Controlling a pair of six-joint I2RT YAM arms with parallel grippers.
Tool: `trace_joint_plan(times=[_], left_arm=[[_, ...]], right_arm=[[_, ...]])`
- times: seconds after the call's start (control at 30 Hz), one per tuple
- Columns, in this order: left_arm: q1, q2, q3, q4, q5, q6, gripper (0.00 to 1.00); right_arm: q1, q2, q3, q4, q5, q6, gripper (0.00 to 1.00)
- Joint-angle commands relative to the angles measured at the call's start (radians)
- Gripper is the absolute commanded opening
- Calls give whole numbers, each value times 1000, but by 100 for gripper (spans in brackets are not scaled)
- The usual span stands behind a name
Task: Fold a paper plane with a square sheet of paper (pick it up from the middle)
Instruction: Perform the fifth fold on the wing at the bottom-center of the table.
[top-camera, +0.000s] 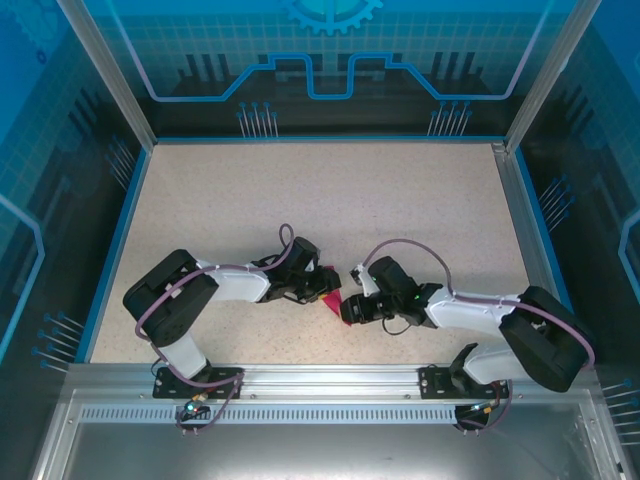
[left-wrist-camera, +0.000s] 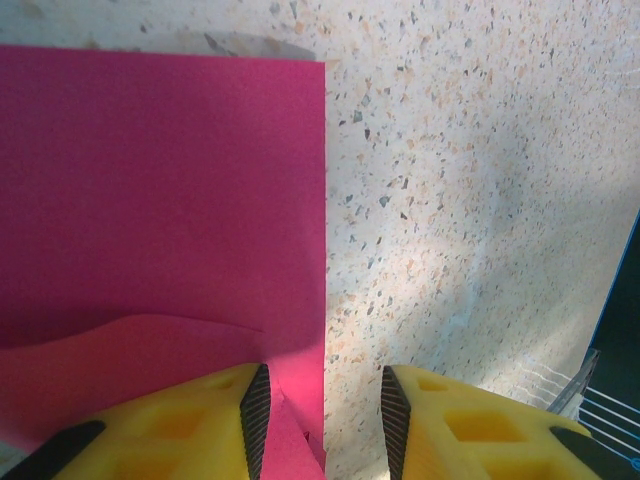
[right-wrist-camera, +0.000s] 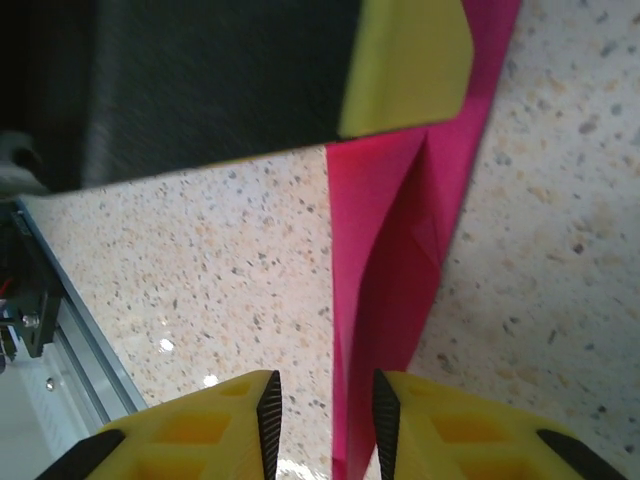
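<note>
Speckled beige tabletop (top-camera: 330, 190) sits inside blue panels (top-camera: 330, 60) printed with circuit lines and a gear emblem. On it, toward 6 o'clock of centre, lies the magenta square sheet of paper (top-camera: 331, 298), partly folded. The left gripper (left-wrist-camera: 320, 395) at its 9 o'clock and the right gripper (right-wrist-camera: 323, 405) at its 3 o'clock both have jaws apart, a paper edge running through each gap.

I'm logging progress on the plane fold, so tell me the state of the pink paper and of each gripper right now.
sheet of paper: lying on the table, partly folded, one flap curling up, not yet a dart.
left gripper: open, jaws astride the sheet's edge.
right gripper: open, a folded strip of the sheet between the jaws, not pinched.
</note>
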Motion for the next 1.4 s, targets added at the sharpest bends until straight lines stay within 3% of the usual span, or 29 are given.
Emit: trace_joint_plan(times=[0.0, 0.23, 0.4, 0.9, 1.03, 1.37], left_arm=[[0, 0, -1, -13, 9, 10, 39], [0, -7, -1, -18, 7, 4, 39], [-2, -9, 0, -27, 2, 3, 39], [-2, -2, 5, -45, -5, -2, 39], [-1, -3, 9, -51, -2, -2, 38], [-2, -6, 12, -52, -1, -2, 38]], right_arm=[[-12, 37, 44, -13, -32, -7, 28], [-11, 101, 36, 27, -73, -8, 11], [-8, 104, -2, 53, -103, -23, 6], [6, 150, -72, 97, -130, 30, 9], [6, 76, -48, 35, -94, 29, 19], [44, 35, 3, -18, -72, 43, 25]])
